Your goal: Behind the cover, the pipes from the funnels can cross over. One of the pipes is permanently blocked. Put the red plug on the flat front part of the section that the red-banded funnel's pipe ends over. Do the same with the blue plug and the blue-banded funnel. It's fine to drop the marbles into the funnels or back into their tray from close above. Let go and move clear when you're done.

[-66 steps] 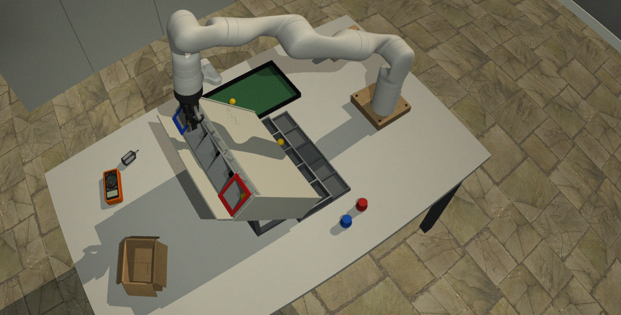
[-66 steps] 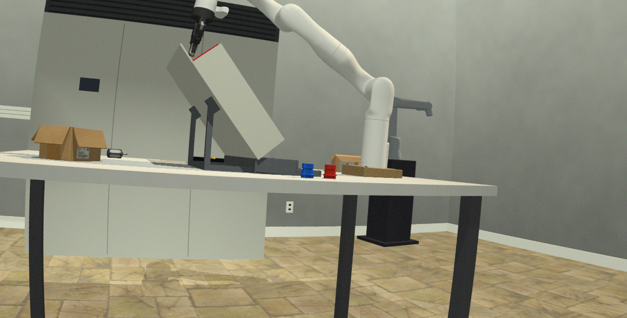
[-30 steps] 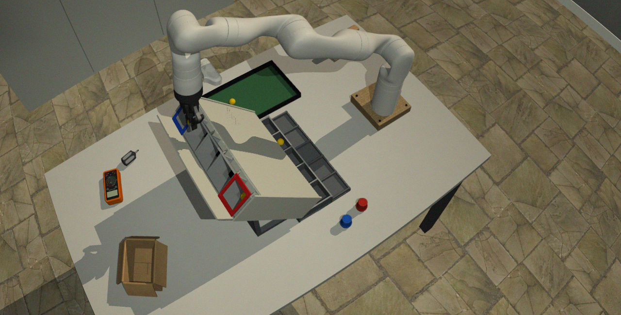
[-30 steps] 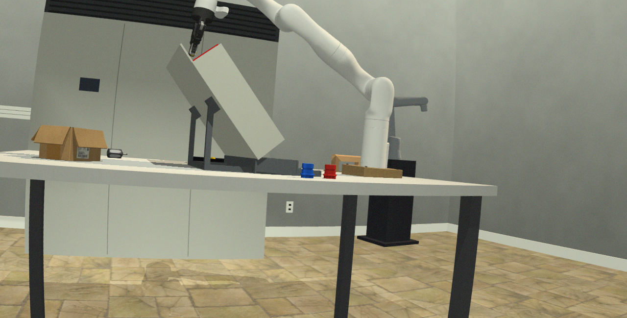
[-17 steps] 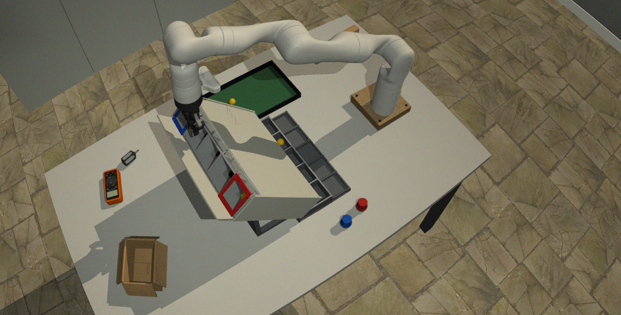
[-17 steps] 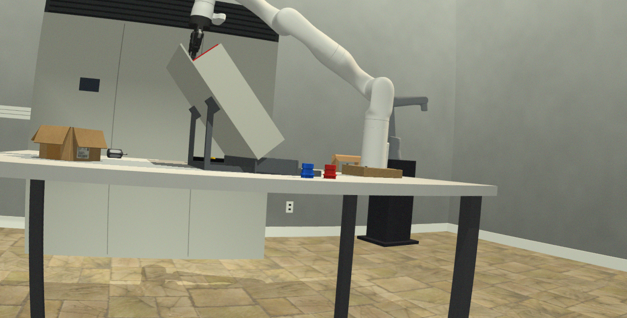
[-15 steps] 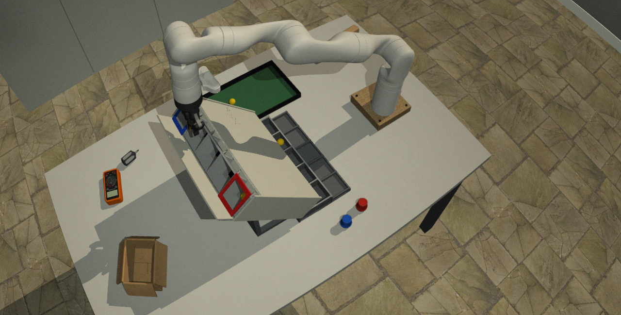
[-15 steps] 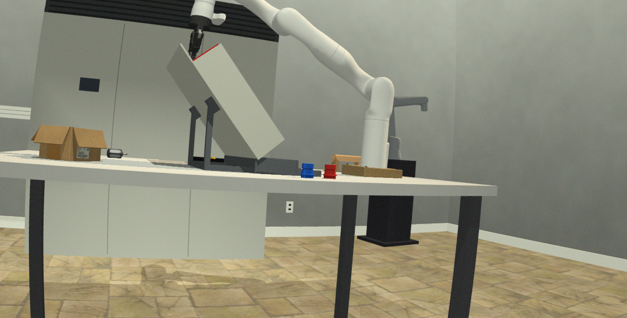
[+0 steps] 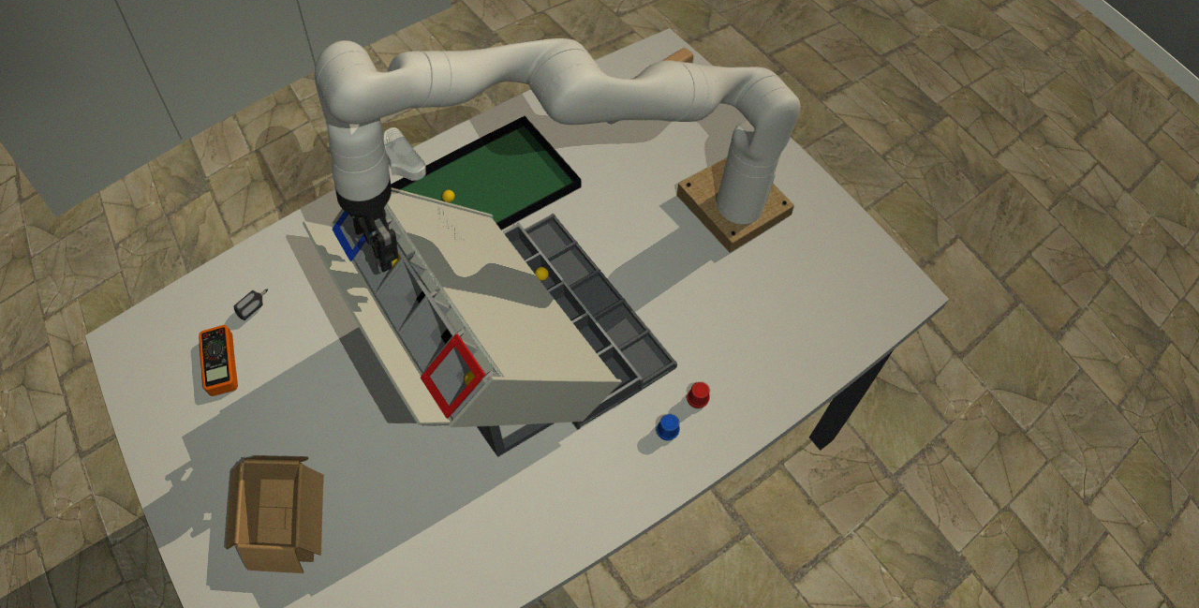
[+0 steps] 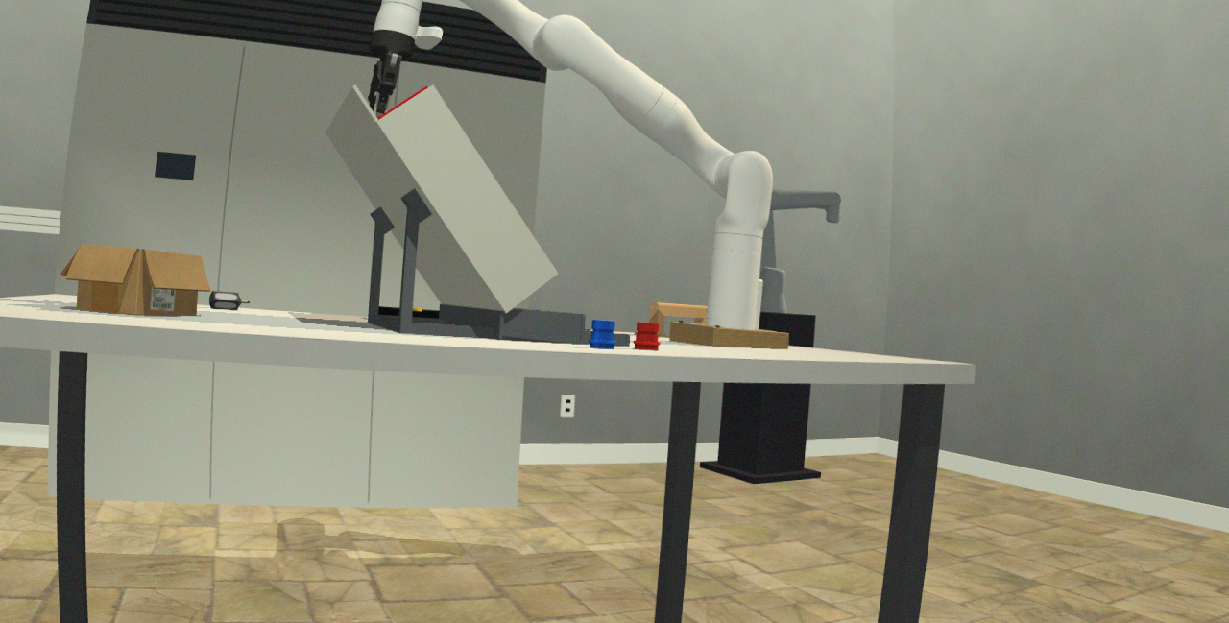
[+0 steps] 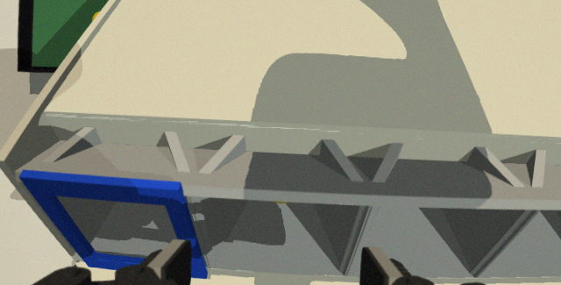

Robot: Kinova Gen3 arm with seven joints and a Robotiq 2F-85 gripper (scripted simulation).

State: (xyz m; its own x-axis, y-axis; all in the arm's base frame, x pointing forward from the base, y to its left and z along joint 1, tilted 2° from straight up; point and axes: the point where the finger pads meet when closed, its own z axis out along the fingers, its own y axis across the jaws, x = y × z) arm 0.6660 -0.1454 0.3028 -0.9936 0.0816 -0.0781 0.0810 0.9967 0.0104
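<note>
- My gripper (image 9: 383, 259) (image 10: 380, 108) (image 11: 275, 267) stood open, holding nothing, at the tilted box's upper end.
- In the wrist view, one finger overlapped the right edge of the blue frame (image 9: 340, 236) (image 11: 101, 188); the other appeared over the funnel row.
- Between them, deeper in, a yellow marble (image 9: 394, 262) (image 11: 280, 202) showed only partly, in the funnel beside the blue-framed one.
- The divider ribs and the cream cover (image 9: 536, 335) (image 11: 153, 57) bordered my room on one side; the row ran on toward the red frame (image 9: 429, 378), which had a marble (image 9: 469, 377) inside.
- Below the cover, a compartment tray (image 9: 658, 350) (image 10: 542, 325) held another marble (image 9: 541, 273); the green tray (image 9: 503, 168) (image 11: 53, 31) lay alongside.
- The red plug (image 9: 698, 393) (image 10: 647, 335) and blue plug (image 9: 668, 427) (image 10: 602, 334) stood upright, apart, on the white table (image 9: 796, 286) (image 10: 816, 368).
- Farther off were an open carton (image 9: 310, 503) (image 10: 176, 269), a multimeter (image 9: 216, 359) and stone flooring (image 9: 1006, 185) (image 10: 429, 576).
</note>
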